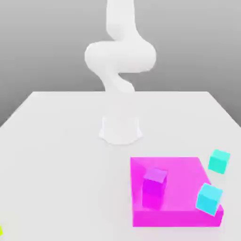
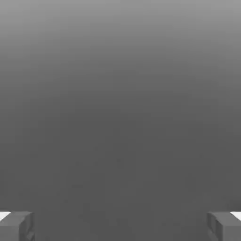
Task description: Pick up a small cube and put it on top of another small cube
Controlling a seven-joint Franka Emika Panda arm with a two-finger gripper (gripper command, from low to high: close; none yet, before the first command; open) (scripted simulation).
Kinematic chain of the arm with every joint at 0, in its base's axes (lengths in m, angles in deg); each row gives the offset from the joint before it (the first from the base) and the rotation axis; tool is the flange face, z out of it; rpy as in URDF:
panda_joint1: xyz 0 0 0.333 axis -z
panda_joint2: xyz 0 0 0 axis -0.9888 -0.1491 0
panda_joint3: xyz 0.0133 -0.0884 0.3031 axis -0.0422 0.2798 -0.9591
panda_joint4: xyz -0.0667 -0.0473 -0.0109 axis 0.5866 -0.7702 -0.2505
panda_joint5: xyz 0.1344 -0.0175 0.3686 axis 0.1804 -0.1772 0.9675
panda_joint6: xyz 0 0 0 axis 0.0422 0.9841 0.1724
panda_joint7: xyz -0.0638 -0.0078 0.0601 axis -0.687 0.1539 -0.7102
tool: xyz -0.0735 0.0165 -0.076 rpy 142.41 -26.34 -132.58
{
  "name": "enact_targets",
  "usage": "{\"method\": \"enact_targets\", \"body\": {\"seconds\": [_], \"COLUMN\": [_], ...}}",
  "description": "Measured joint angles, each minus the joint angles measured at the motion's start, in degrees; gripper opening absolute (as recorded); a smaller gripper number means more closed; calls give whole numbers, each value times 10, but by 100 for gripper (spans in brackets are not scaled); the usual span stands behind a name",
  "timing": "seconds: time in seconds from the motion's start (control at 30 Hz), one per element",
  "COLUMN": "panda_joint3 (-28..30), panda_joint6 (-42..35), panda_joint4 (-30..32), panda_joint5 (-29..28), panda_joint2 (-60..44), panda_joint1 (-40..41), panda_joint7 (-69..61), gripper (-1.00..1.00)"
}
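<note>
The small cube (image 1: 219, 161), turquoise with a greenish tint, rests on the white table just off the far right corner of the magenta slab (image 1: 174, 172). On the slab's near right corner sits a bluer sky-cyan cube (image 1: 209, 198), and a magenta-purple cube (image 1: 155, 187) stands on its left part. In the hand view my gripper (image 2: 120, 227) is open. Its two grey fingertips (image 2: 18, 226) stand far apart with nothing between them, facing plain grey background. The white arm (image 1: 120, 56) rises from its base and leaves the exterior view at the top.
The arm's round base (image 1: 120, 128) stands mid-table behind the slab. A sliver of something yellow (image 1: 1, 231) shows at the exterior view's lower left edge. The table (image 1: 56, 160) spreads white to the exterior view's left.
</note>
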Motion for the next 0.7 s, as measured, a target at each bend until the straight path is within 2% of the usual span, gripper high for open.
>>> {"method": "enact_targets", "body": {"seconds": [0.4, 0.7], "panda_joint3": [-8, -40], "panda_joint6": [100, 174], "panda_joint4": [85, 148], "panda_joint5": [12, 23], "panda_joint2": [-175, -304], "panda_joint1": [-196, -317], "panda_joint7": [-311, -542], "gripper": [0, 0]}}
